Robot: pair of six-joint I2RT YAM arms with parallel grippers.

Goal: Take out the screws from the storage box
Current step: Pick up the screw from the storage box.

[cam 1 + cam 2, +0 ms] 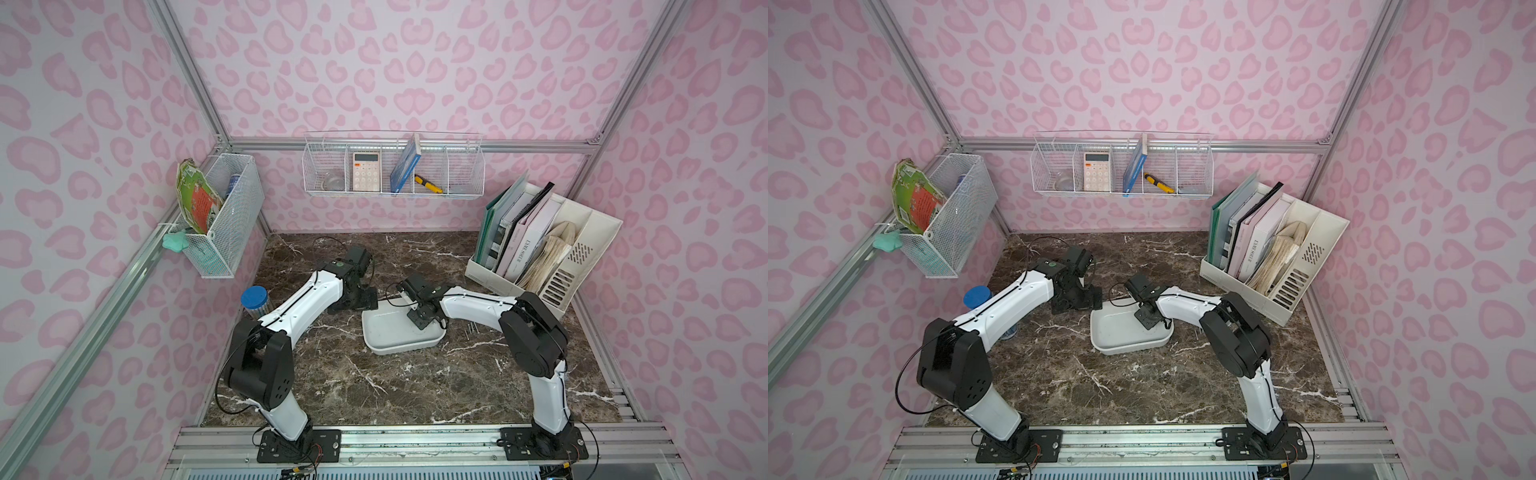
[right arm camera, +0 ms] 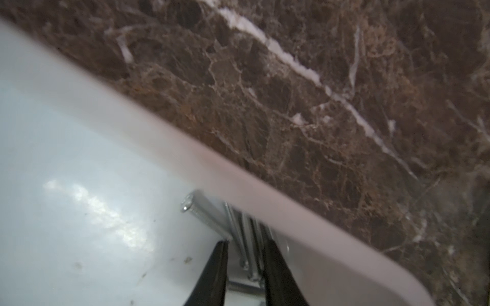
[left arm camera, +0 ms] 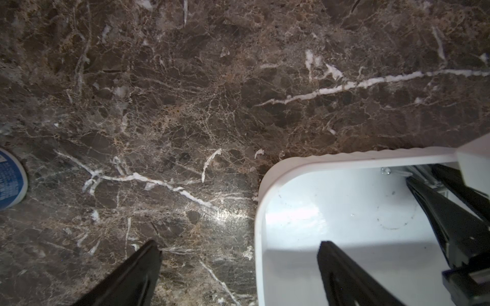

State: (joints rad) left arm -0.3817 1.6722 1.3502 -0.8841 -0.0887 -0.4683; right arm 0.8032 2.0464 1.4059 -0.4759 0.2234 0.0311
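Two narrow-set jaws of the right gripper (image 2: 246, 247) flanked a small bundle of screws (image 2: 204, 212), and whether they already pinched it could not be told. The screws lay side by side on the floor of the storage box (image 2: 159, 137), tucked hard against one wall. They looked light, stiff and smooth, so they would likely roll or slip from flat pads. The safest hold seemed to be across the shanks near mid-length, not at the small heads. The wall left little room for the outer finger, so a slight drag inward might be needed first.

The left gripper (image 3: 240, 246) stood wide open with nothing in it, astride a wall of the box near its corner, with one finger over the white floor and the other over the marble table (image 3: 185, 106). The box looked light enough to skid, and a clamp there would probably steady it.
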